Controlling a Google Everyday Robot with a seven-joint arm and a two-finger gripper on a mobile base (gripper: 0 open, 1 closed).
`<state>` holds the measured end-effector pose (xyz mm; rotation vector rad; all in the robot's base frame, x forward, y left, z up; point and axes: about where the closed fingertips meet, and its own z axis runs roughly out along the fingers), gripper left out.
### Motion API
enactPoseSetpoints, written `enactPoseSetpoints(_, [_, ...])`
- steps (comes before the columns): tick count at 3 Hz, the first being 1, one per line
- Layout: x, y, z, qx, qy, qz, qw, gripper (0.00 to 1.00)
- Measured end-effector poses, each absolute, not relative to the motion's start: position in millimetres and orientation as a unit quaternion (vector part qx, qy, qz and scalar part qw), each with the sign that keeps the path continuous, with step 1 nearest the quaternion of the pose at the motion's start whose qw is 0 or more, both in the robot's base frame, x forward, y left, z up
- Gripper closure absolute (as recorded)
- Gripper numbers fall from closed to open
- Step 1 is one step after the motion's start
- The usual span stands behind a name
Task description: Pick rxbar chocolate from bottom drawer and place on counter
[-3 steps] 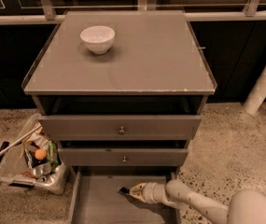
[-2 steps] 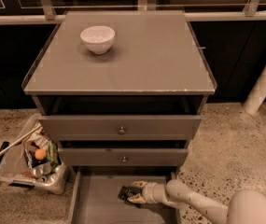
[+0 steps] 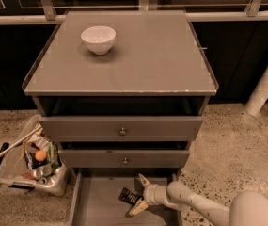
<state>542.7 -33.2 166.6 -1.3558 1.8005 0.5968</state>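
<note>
1. Clutter fills a clear bin (image 3: 30, 166) on the floor, left of the cabinet.
2. A white bowl (image 3: 98, 39) stands near the back left corner of the counter (image 3: 157, 65), well apart from everything below.
3. Two knobbed upper drawers (image 3: 122, 128) sit above the bottom drawer (image 3: 93, 206), which is pulled out with its grey floor showing.
4. The rxbar chocolate (image 3: 130, 197) lies in that drawer, a little right of its middle and slightly tilted.
5. The gripper (image 3: 140, 194) reaches in from the drawer's right side. Its jaws are spread, one finger behind the bar and one in front, and the bar's right end sits between the tips.
6. Step in hand, as I judge it: the grasp. The bar is bracketed but not yet pinched. The next move calls for closing squarely on the bar. After that comes a lift clear of the drawer's right wall and the drawer fronts above, then up to the counter's front edge.
7. Against a second ago, the jaws look wider apart and the bar shows more plainly between them. The bowl and the bin have not moved.
</note>
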Motion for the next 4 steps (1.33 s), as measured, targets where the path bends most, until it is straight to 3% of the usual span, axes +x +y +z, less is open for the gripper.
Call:
enactPoseSetpoints(3, [538,-35,121,-0.524,0.740,0.224,0.358,0.00])
enactPoseSetpoints(4, [538,-35,120,-0.524,0.741,0.224,0.357,0.11])
